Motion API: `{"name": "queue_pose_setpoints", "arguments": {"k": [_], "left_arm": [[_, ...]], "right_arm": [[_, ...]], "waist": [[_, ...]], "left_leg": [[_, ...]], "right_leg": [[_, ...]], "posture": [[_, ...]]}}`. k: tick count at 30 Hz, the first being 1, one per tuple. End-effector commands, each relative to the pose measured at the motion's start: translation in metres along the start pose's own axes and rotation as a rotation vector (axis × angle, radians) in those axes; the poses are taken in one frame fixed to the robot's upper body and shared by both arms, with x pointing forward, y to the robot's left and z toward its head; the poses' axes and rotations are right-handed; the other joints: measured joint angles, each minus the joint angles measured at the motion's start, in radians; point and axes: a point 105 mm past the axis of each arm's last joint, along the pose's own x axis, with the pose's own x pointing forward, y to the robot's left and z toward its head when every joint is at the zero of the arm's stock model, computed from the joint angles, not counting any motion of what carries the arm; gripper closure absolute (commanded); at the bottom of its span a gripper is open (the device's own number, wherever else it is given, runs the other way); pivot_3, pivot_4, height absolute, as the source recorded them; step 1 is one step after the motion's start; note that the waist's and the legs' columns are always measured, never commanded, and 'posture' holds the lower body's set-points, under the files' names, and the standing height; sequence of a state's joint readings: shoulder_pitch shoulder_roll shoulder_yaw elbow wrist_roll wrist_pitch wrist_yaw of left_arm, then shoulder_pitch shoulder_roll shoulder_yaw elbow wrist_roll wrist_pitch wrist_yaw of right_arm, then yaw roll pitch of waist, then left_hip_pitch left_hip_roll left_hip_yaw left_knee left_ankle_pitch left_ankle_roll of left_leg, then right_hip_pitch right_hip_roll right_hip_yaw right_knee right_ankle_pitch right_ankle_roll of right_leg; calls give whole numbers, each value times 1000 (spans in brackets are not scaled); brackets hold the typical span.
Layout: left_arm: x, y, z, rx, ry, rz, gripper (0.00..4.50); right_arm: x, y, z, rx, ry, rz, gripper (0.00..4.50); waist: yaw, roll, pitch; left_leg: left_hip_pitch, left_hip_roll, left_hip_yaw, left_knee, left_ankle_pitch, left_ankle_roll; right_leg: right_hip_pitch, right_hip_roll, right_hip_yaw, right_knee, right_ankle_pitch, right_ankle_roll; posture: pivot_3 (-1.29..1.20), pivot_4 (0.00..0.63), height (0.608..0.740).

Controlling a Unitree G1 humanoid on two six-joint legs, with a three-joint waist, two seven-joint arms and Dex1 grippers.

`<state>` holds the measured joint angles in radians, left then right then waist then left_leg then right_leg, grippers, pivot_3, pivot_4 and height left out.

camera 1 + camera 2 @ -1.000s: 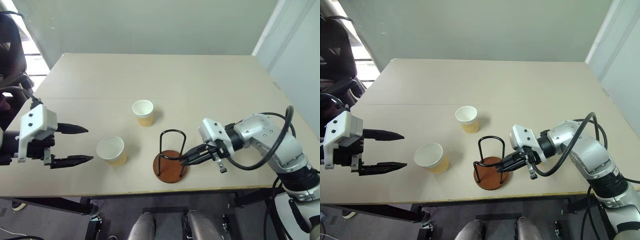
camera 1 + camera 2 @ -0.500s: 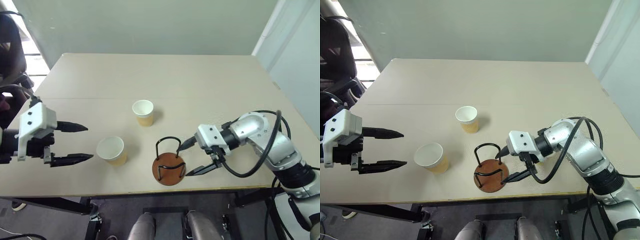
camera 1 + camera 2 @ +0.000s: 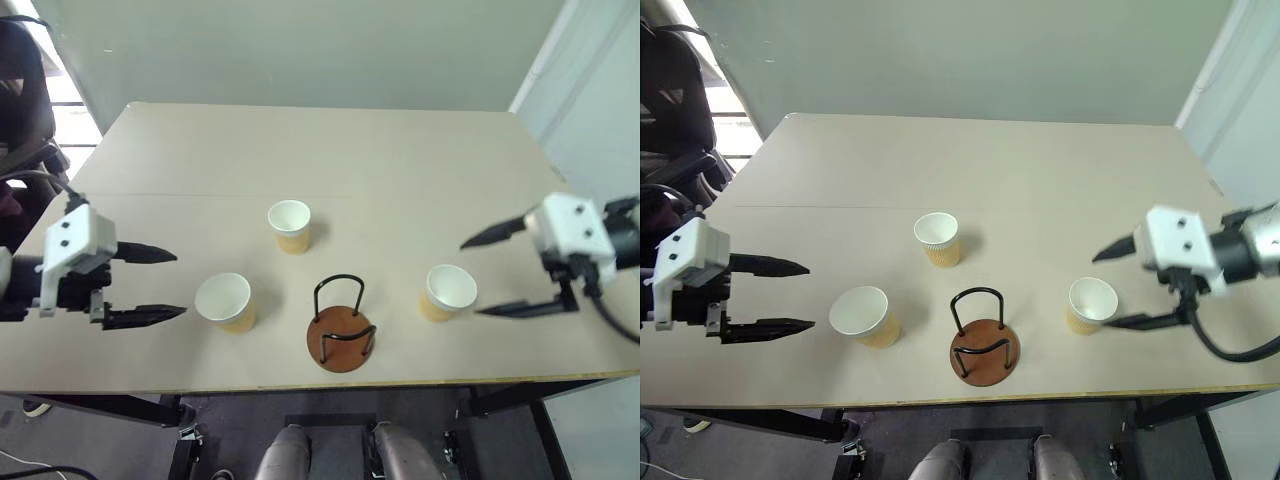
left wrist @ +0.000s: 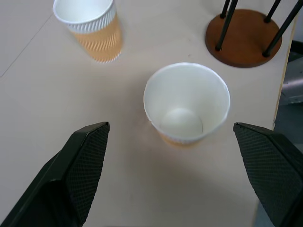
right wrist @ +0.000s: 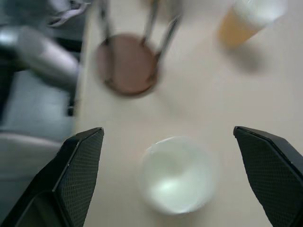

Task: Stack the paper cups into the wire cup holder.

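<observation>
While you scan the left eye view, take the wire cup holder (image 3: 338,328) as your landmark: it stands upright, empty, near the front edge of the table (image 3: 330,160). You get three paper cups, all upright, none in the holder: one cup (image 3: 289,225) behind the holder & slightly to its left, one cup (image 3: 224,301) to its left, one cup (image 3: 446,292) to its right. Left gripper (image 3: 150,285) hovers further left of the left cup, fingers spread wide, holding nothing. Right gripper (image 3: 490,275) sits right of the right cup, fingers wide apart too, nothing btwn them.

Right eye view: same layout, holder (image 3: 983,335) w/ cups on three sides, both pincers apart.

Left wrist view: you see its two fingers (image 4: 80,165) spread, the near cup (image 4: 187,105) ahead btwn them but not touched; holder base (image 4: 244,38) & another cup (image 4: 91,26) beyond.

Right wrist view: blurred, yet fingers (image 5: 78,165) clearly apart, a cup (image 5: 177,174) ahead btwn them, untouched; holder base (image 5: 127,64) and a further cup (image 5: 248,21) beyond.
</observation>
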<state>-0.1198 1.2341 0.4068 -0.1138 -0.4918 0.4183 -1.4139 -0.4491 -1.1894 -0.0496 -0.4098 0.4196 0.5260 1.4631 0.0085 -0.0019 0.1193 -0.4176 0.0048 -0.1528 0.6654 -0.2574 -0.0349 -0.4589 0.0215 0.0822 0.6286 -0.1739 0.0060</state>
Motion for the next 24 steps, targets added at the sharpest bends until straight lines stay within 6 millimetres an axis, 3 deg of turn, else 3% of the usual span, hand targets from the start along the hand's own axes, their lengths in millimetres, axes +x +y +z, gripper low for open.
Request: {"name": "queue_pose_setpoints", "arguments": {"k": [1,17,20,24], "left_arm": [[-1,6,9,47,-7,-2,0],[-5,2,19,54,-48,-4,0],[-6,0,18,49,-45,2,0],[-8,-2,17,44,-43,11,0]], "right_arm": [[5,-2,-7,-52,69,-48,30],[41,-5,-41,-95,162,-16,30],[44,-5,-43,-103,169,-8,595],[47,-4,-44,-116,168,9,2063]], "waist": [[-4,1,1],[-5,1,1],[-5,1,1],[-5,1,0]], "left_leg": [[0,0,0,0,0,0],[0,2,0,0,3,3],[0,2,0,0,3,3],[0,3,0,1,3,3]], "right_leg": [[0,0,1,0,1,1],[0,3,1,-1,4,5],[0,3,1,-1,4,5],[0,3,1,0,4,5]], "posture": [[0,150,740],[0,150,740],[0,150,740],[0,150,740]]}}
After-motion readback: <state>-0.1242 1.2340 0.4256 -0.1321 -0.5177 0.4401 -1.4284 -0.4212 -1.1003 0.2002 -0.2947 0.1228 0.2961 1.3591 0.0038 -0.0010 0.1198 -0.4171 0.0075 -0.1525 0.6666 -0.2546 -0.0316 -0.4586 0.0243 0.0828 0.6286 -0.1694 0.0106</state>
